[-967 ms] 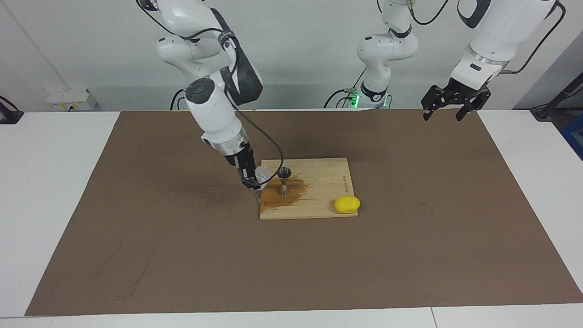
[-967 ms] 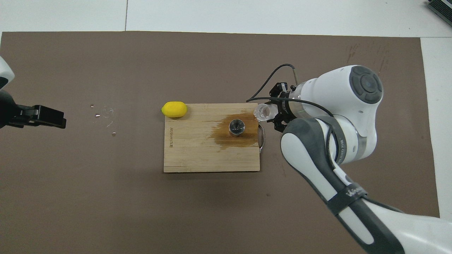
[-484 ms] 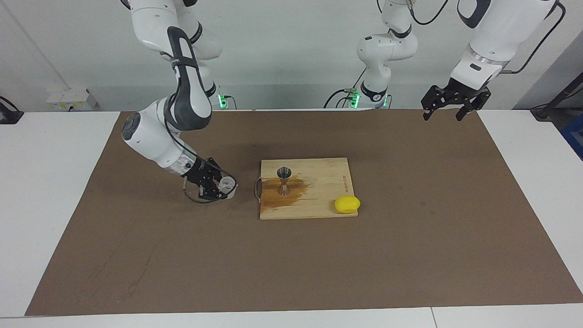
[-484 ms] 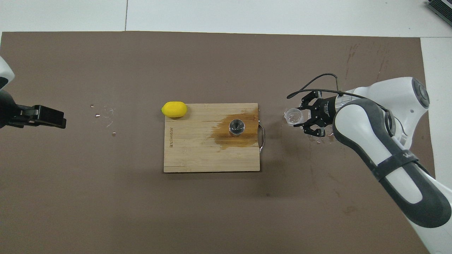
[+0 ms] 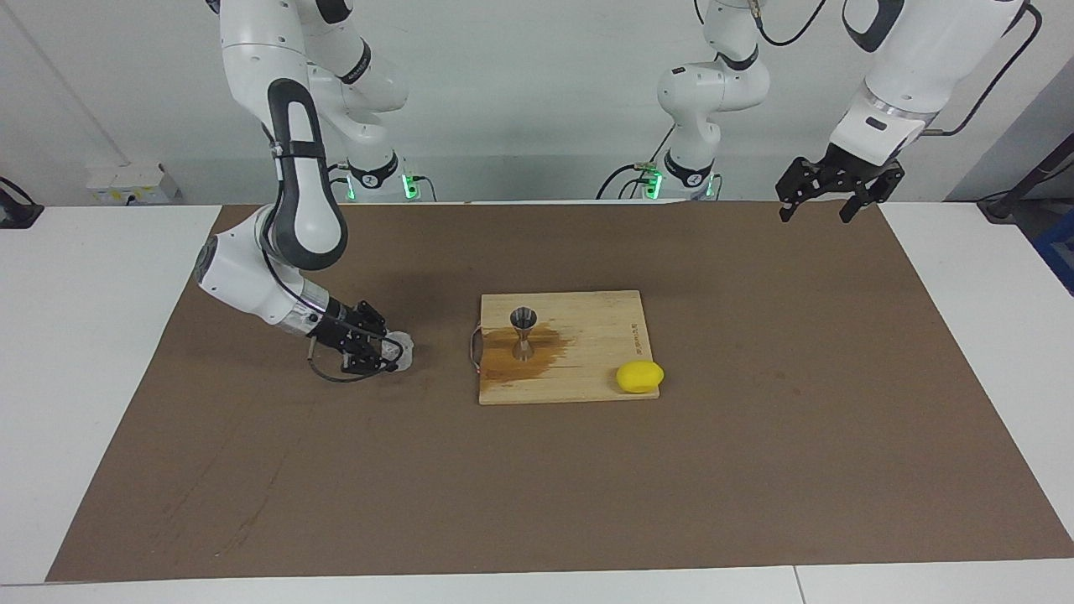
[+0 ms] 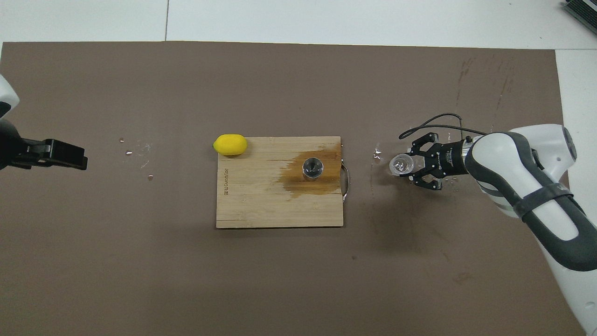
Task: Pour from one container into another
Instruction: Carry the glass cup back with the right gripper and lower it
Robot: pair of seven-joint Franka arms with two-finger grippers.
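Note:
The clear cup (image 5: 402,347) is upright, low on the brown mat, beside the wooden board (image 5: 587,315) toward the right arm's end. My right gripper (image 5: 391,351) lies low along the mat with its fingers around the cup; it also shows in the overhead view (image 6: 406,164) with the cup (image 6: 400,164) at its tip. The steel jigger (image 5: 523,333) stands upright on the board in a brown wet stain, also seen from overhead (image 6: 312,168). My left gripper (image 5: 811,215) is open and empty, waiting high over the mat's corner at the left arm's end.
A yellow lemon (image 5: 639,377) lies at the board's corner farther from the robots, toward the left arm's end. Water drops (image 6: 377,153) dot the mat between cup and board, and more drops (image 6: 139,149) lie toward the left arm's end. The board (image 6: 261,205) has a wire handle (image 6: 345,179).
My right gripper has carried the cup from a tilt over the jigger away off the board, turned it upright and lowered it to the mat. The left arm has not moved.

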